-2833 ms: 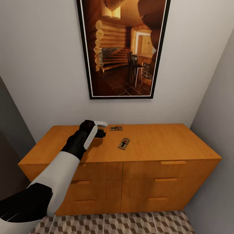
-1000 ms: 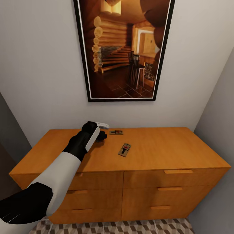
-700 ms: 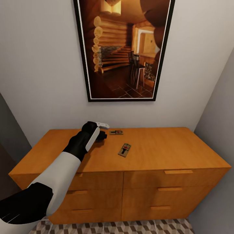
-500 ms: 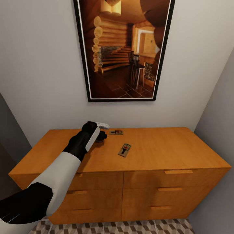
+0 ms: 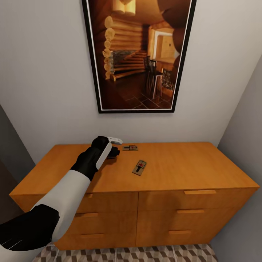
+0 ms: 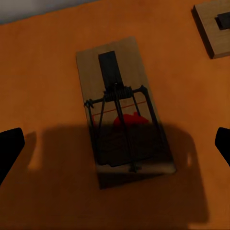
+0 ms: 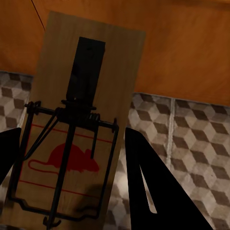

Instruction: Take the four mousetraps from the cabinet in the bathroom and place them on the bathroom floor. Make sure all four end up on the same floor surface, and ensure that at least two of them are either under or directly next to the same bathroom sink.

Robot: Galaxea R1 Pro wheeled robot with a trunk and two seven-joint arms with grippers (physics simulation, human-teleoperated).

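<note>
While the orange-brown cabinet [image 5: 174, 171] carries two free mousetraps, the left gripper [image 6: 115, 143] hangs above a third mousetrap [image 6: 122, 115], which lies flat between its wide-apart jaws and not touched. The right gripper [image 7: 72, 158] is clamped on another mousetrap [image 7: 79, 120], over the cube-pattern floor [image 7: 191, 143]. I judge that a descent off centre could push the flat board away instead of gripping it.

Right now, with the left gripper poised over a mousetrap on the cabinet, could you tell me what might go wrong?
The left gripper is open and wide of the mousetrap; closing off-centre could skid it across the cabinet top. The right gripper holds another mousetrap above the tiled floor, and a jolt might drop it.
</note>
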